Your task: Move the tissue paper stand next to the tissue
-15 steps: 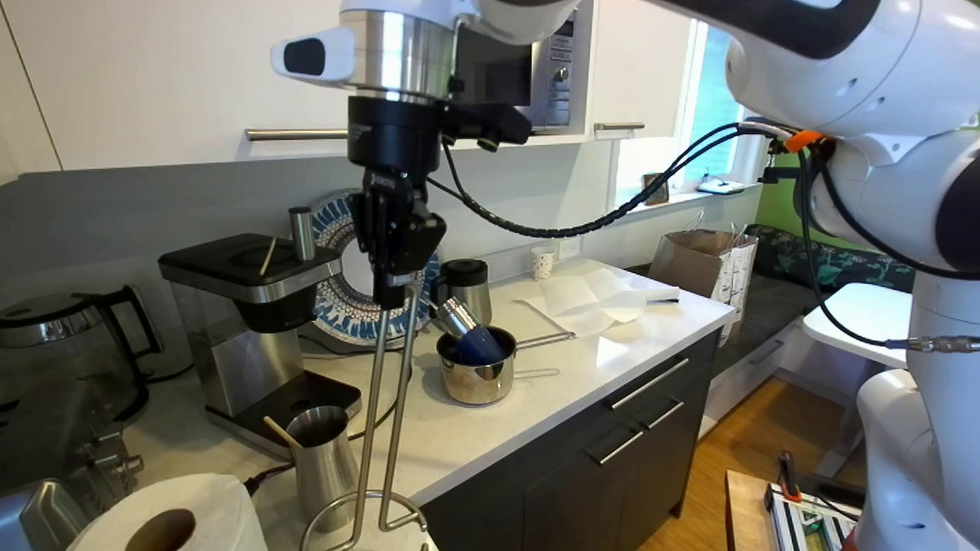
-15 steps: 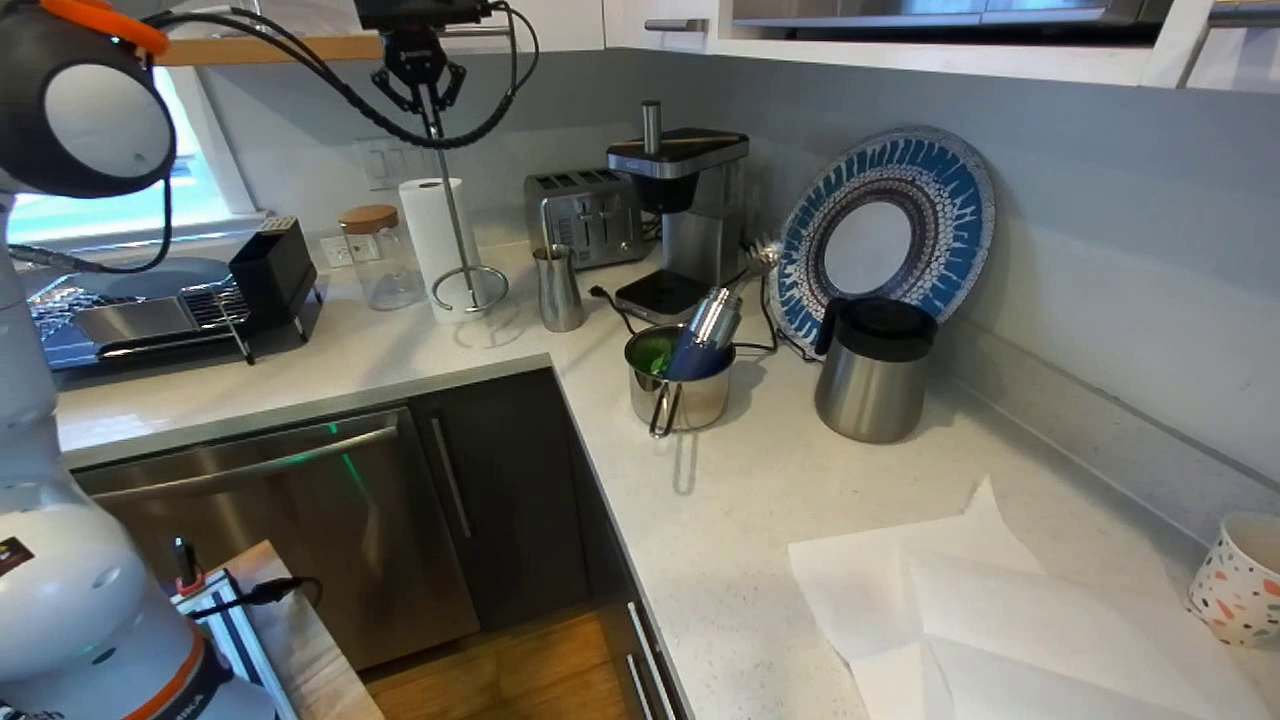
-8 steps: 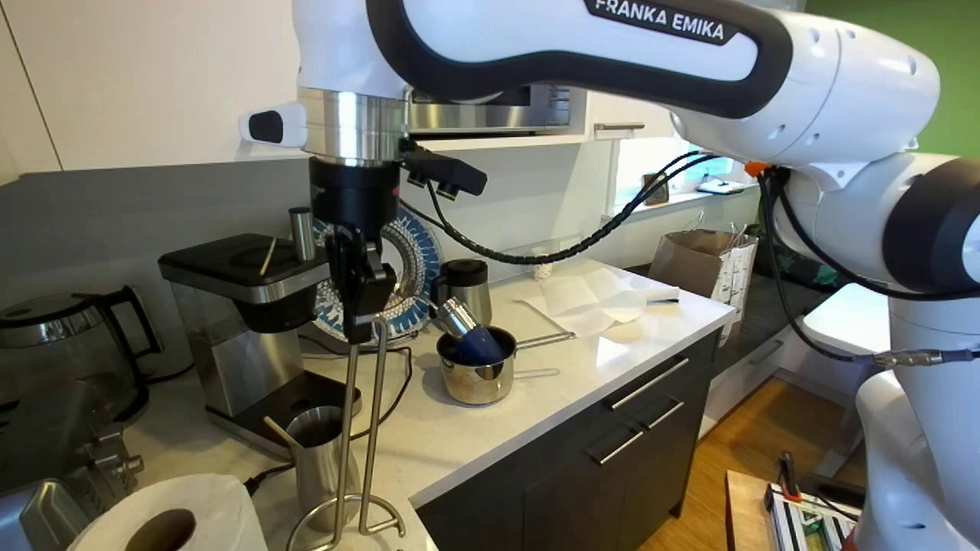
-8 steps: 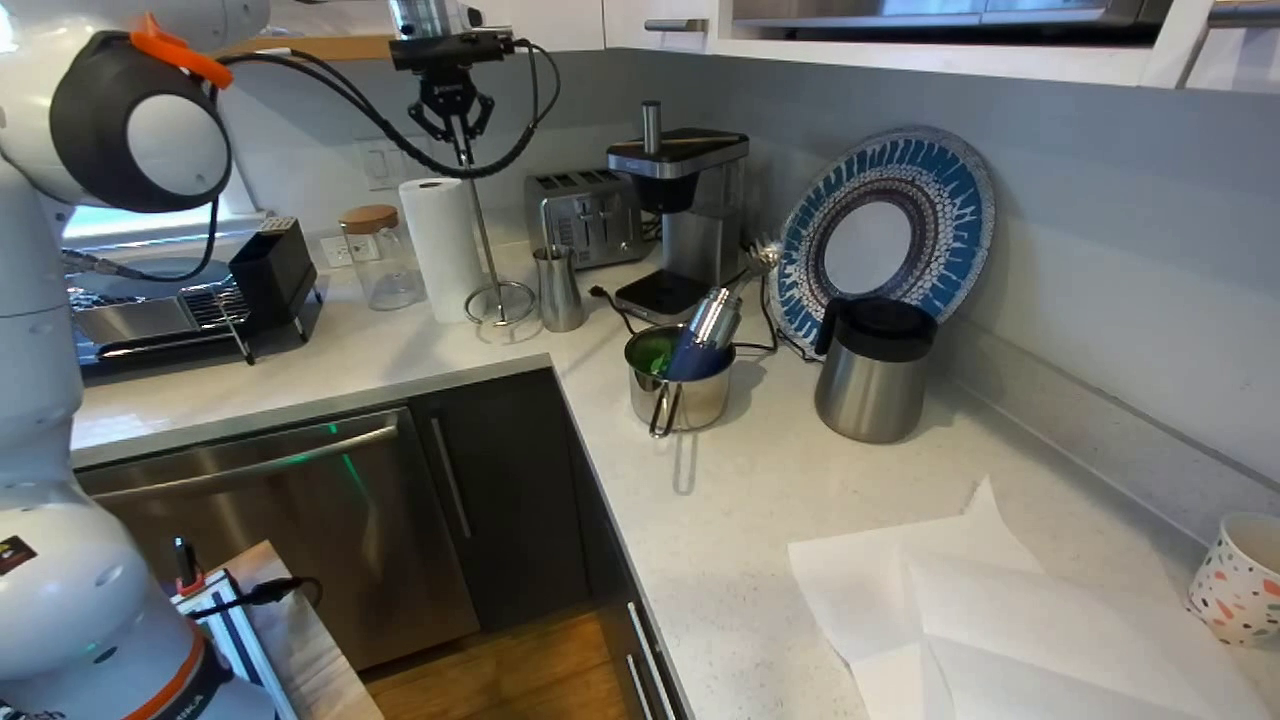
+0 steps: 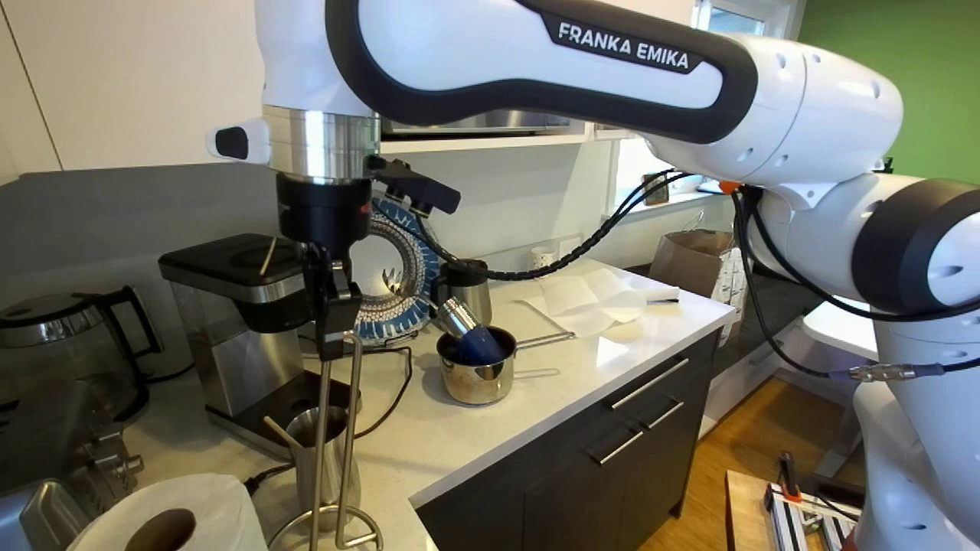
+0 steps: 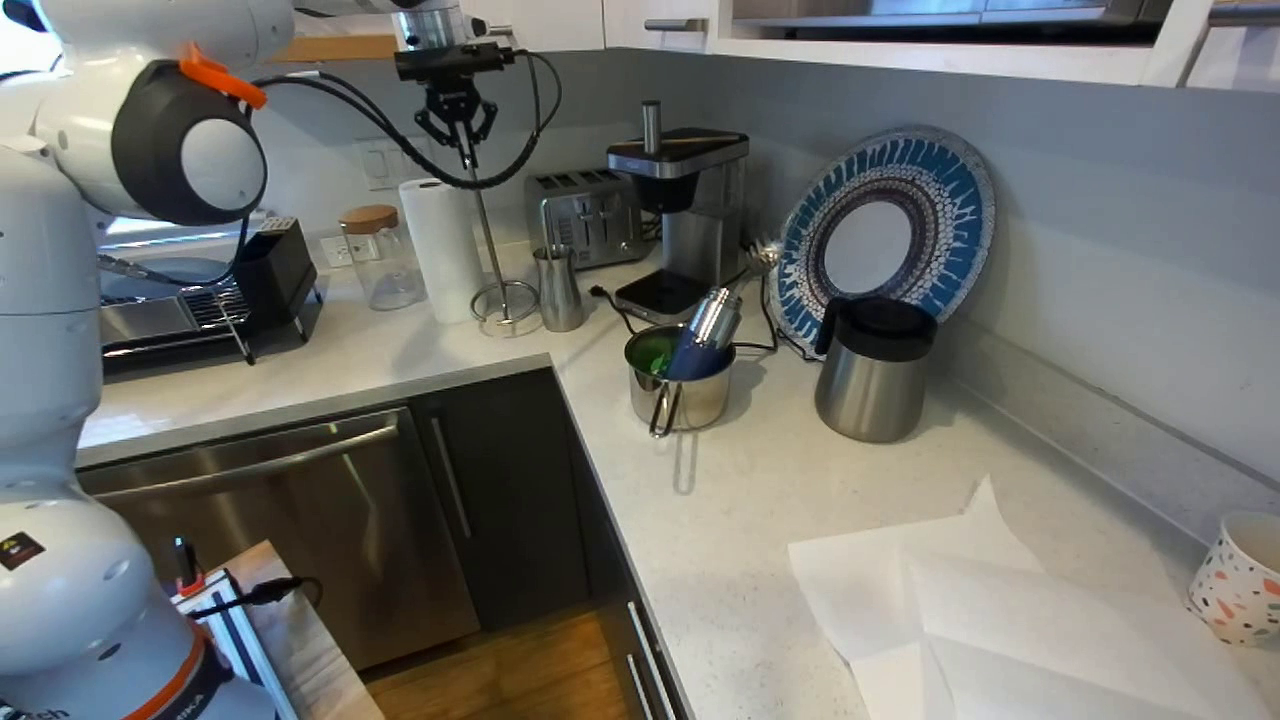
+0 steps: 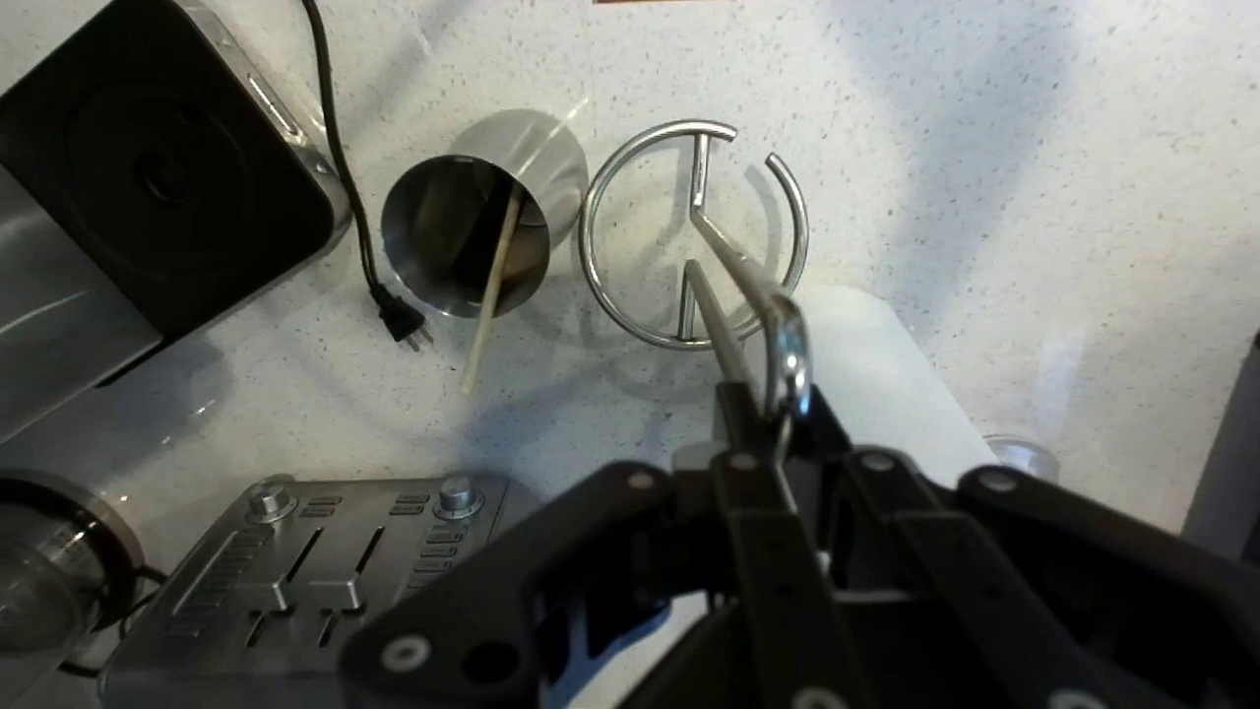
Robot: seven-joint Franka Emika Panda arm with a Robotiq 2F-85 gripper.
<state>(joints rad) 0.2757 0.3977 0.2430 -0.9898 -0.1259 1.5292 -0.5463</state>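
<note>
The tissue paper stand, a tall bent silver rod (image 5: 351,428) on an open ring base, is in my gripper (image 5: 333,348). The gripper is shut on the rod's upper end, seen also in the wrist view (image 7: 773,414) and an exterior view (image 6: 465,150). The stand (image 6: 487,230) is about upright. Its ring is between the tissue and the steel pitcher, close to the counter; I cannot tell whether it touches. The tissue, a white roll (image 6: 437,250), stands beside it, also in an exterior view (image 5: 218,509). In the wrist view the tissue (image 7: 876,364) is partly behind the fingers.
The steel pitcher (image 6: 560,290) with a wooden stick stands very near the ring. A coffee machine (image 5: 230,268), toaster (image 6: 590,215), corked jar (image 6: 380,260) and dish rack (image 6: 200,300) are around. A pot (image 5: 476,375) stands near the counter edge. Cabinets hang above.
My gripper has moved down with the stand, leftward in an exterior view and rightward in an exterior view. The ring has come from in front of the tissue to between tissue and pitcher.
</note>
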